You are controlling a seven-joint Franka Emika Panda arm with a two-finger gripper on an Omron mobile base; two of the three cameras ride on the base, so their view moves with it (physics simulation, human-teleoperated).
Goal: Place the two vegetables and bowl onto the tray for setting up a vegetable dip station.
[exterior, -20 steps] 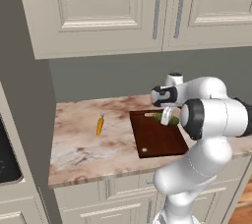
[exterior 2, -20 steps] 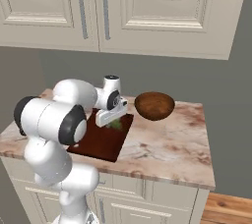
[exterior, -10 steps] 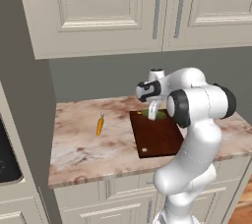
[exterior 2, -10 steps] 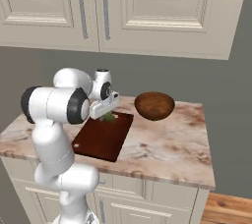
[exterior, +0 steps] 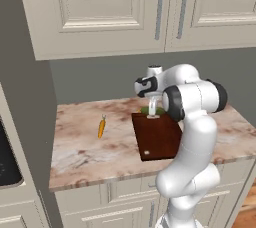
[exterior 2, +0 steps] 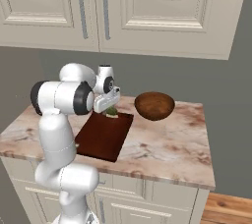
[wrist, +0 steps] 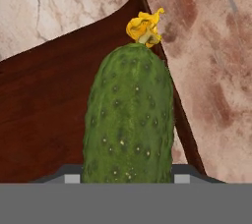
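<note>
My end effector (exterior: 153,114) was clenched on the cucumber (wrist: 129,120), whose long axis ran straight out ahead of it, flower tip farthest. It hung just above the tray's (exterior: 159,139) far edge on the worktop (exterior: 85,149); the carrot (exterior: 101,127) lay well to the left.

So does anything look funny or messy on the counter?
Nothing is spilled or broken. The cucumber sits between the pincer tips above the tray at its far end. The carrot and bowl wait on the counter, off the tray.
</note>
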